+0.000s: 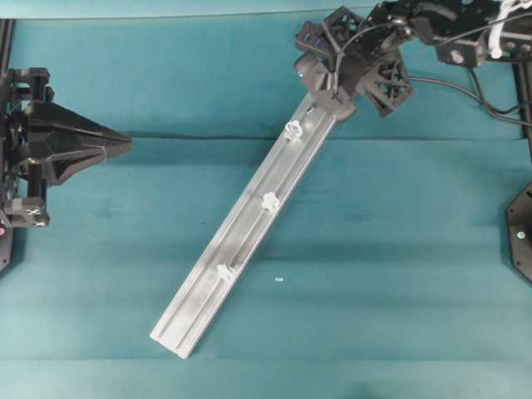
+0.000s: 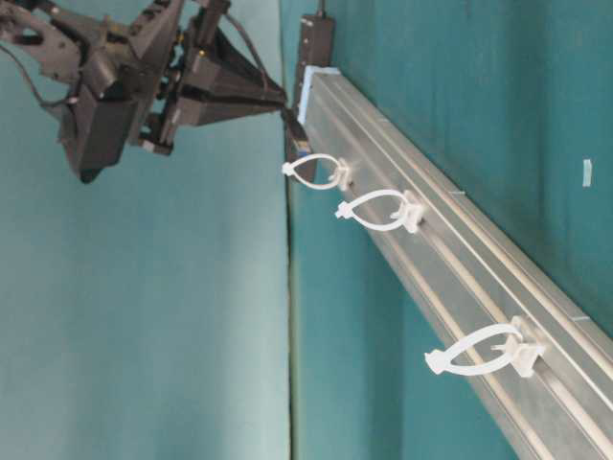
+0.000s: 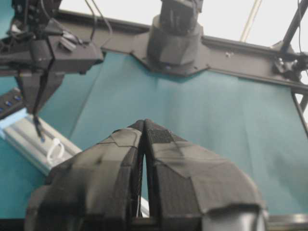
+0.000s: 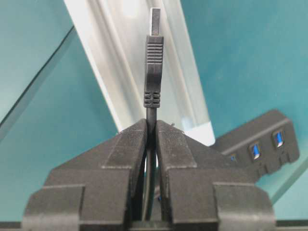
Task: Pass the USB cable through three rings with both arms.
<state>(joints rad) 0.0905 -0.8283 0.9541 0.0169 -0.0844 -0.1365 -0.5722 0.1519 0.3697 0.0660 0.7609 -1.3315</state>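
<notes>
Black USB cable (image 4: 154,57), whitish three rings (image 1: 270,200), silver rail (image 1: 241,249), teal cloth (image 1: 399,274).

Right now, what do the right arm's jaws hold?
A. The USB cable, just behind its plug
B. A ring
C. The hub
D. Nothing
A: in the right wrist view the right gripper is shut on the USB cable, its plug sticking out over the rail.

The desk (image 1: 399,274) has a blue-green cloth on top. A long silver rail (image 1: 241,249) lies on it, slanting from near the front edge toward the back edge. A black USB hub (image 4: 260,139) sits at the rail's back end. A tiny white scrap (image 1: 279,280) lies beside the rail.
</notes>
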